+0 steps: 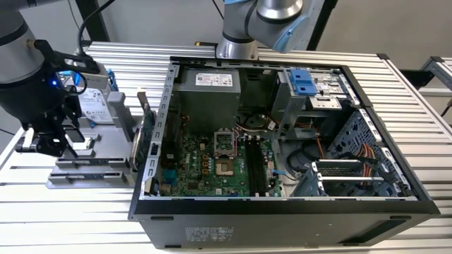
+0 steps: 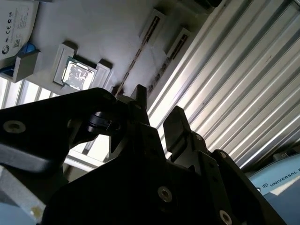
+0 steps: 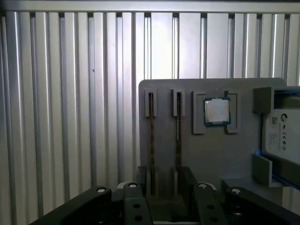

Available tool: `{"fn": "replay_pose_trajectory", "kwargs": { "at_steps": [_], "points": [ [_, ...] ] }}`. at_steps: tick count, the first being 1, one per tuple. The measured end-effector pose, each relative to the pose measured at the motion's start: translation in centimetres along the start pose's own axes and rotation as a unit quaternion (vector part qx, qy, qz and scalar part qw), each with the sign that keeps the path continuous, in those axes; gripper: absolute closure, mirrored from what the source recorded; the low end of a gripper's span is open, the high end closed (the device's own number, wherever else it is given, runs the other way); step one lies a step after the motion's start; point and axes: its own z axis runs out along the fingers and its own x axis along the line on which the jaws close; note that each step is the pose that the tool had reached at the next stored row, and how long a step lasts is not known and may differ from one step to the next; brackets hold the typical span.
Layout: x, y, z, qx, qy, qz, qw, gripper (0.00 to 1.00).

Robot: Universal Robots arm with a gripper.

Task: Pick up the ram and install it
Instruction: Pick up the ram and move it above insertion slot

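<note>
First wrist view: my gripper is hanging with its two black fingers spread apart, gripping nothing, just above the near end of the grey tray. The ram is standing on edge in a slot of that tray, running away from my fingertips. A second stick is standing in the slot just beside it, and both are lining up with the gap between my fingers. Farther along the same tray a square processor is lying flat in its own nest, and a hard drive is sitting between grey brackets. The tray is resting on the ribbed metal table. In the exterior view I am hovering at the exterior view's left, apart from the open computer case, which is holding a green motherboard with black slots; a green card is standing just beside its outer wall
</note>
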Motion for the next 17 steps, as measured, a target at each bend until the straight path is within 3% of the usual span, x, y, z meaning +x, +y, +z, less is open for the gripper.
{"fn": "replay_pose_trajectory", "kwargs": {
  "at_steps": [4,17],
  "points": [
    [0.01,0.01,0.36,0.0,0.0,-0.001,1.0,0.0],
    [0.07,0.05,0.66,0.0,0.0,-0.001,1.0,0.0]
  ]
}}
